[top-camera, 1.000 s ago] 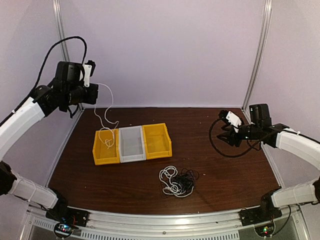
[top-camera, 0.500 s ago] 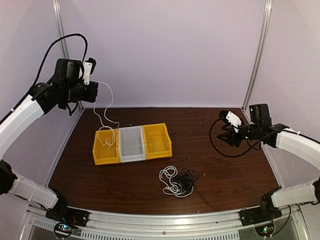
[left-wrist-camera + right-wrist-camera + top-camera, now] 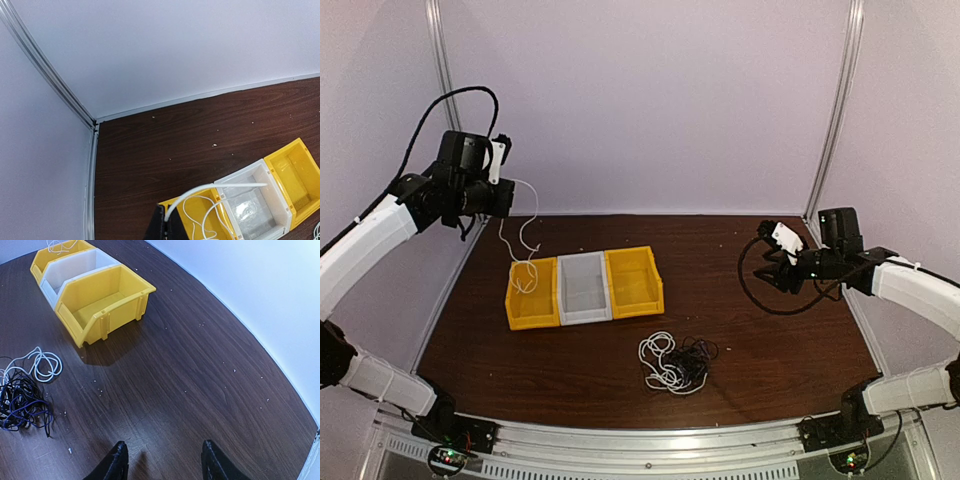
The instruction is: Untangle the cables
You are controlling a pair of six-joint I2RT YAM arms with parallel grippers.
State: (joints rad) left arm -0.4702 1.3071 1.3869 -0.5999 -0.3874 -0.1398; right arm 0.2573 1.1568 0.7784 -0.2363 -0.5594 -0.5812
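Left gripper [image 3: 162, 226]: I'm pinching a white cable [image 3: 215, 185] — it's dangling into the left yellow bin [image 3: 535, 319].
Right gripper [image 3: 165, 460]: I'm holding it spread above the table [image 3: 210, 375].
Tangle [image 3: 675, 362]: lying near the bins — untouched.

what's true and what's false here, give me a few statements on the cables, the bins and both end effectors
1. The left end effector is shut on a white cable. True.
2. That cable hangs down into the middle bin. False: it drops into the left yellow bin.
3. The right end effector grips a black cable. False: it is open and holds nothing.
4. A tangle of white and dark cables lies on the table. True.
5. The right yellow bin has a cable in it. False: it is empty.
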